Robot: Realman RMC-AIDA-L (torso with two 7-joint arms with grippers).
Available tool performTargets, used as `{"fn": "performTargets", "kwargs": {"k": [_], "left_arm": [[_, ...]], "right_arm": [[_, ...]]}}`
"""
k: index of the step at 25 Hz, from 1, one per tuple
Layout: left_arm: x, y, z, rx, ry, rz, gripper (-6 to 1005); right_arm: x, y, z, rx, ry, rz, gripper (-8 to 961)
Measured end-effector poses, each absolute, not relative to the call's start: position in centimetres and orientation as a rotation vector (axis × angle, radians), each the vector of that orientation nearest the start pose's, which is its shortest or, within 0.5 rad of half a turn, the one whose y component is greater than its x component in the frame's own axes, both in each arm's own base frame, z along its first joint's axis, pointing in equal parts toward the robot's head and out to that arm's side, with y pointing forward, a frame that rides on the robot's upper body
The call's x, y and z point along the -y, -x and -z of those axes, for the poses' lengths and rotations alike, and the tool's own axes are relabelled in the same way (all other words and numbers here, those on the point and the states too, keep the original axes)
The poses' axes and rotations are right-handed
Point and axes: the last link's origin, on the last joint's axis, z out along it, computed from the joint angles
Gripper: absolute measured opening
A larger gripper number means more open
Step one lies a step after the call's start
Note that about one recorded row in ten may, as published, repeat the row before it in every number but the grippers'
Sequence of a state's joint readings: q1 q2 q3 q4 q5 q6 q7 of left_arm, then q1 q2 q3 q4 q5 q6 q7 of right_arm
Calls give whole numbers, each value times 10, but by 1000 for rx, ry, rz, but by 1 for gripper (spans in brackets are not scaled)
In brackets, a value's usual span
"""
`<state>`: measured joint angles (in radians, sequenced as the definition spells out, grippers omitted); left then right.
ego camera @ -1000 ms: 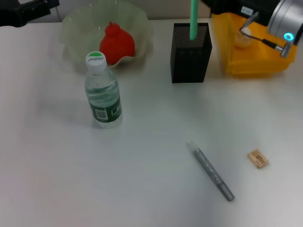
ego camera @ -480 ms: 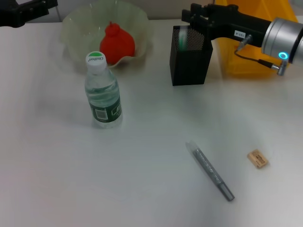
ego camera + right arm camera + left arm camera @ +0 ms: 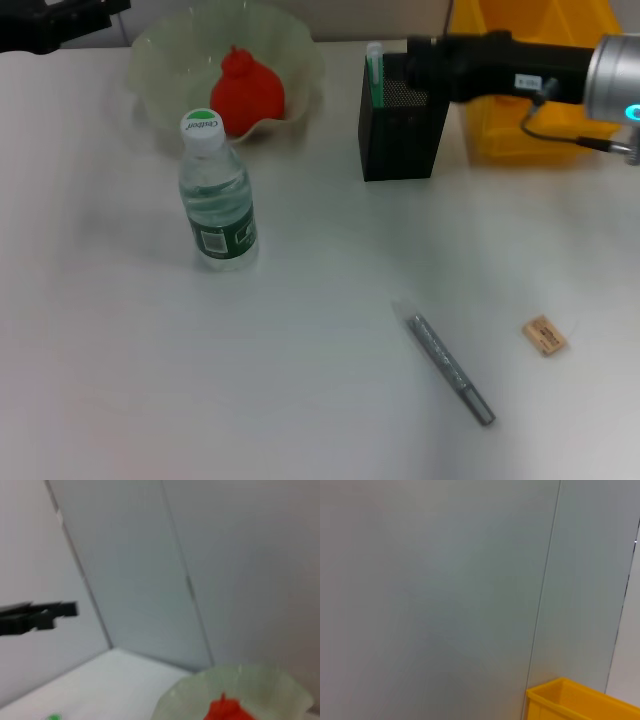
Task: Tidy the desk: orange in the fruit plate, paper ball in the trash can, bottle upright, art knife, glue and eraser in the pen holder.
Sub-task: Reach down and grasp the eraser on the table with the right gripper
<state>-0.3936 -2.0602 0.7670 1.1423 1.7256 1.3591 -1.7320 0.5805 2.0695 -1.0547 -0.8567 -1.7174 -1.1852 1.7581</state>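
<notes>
Hovering over pen holder [image 3: 402,120]: right gripper [image 3: 420,62], finger state indiscernible | green glue stick [image 3: 375,75] seated inside | risk: holder toppled if snagged during withdrawal.

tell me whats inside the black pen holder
A green stick stands inside the pen holder, leaning at its left corner. The right hand hangs over the opening, and the mesh walls hide anything lower down.

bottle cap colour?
White with a green top, on the bottle cap; clearest in the head view.
</notes>
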Motion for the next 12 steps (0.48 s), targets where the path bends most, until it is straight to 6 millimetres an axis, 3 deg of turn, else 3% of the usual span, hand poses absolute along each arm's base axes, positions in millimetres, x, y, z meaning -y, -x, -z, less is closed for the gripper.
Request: {"fn": "performTargets", "kwargs": {"k": [5,6,12], "left_arm": [[-366,233,-111,594,2285,783,760],[-368,231,-111,587,2288,780,760],[-371,227,-110,562,2296,777,760]], "right_arm": [[-377,-172,-32,-880,2649,-383,456],[-371,-165,-38,-952,2667,-218,456],[-367,-156,-42,-1068,2653,50,455]]}}
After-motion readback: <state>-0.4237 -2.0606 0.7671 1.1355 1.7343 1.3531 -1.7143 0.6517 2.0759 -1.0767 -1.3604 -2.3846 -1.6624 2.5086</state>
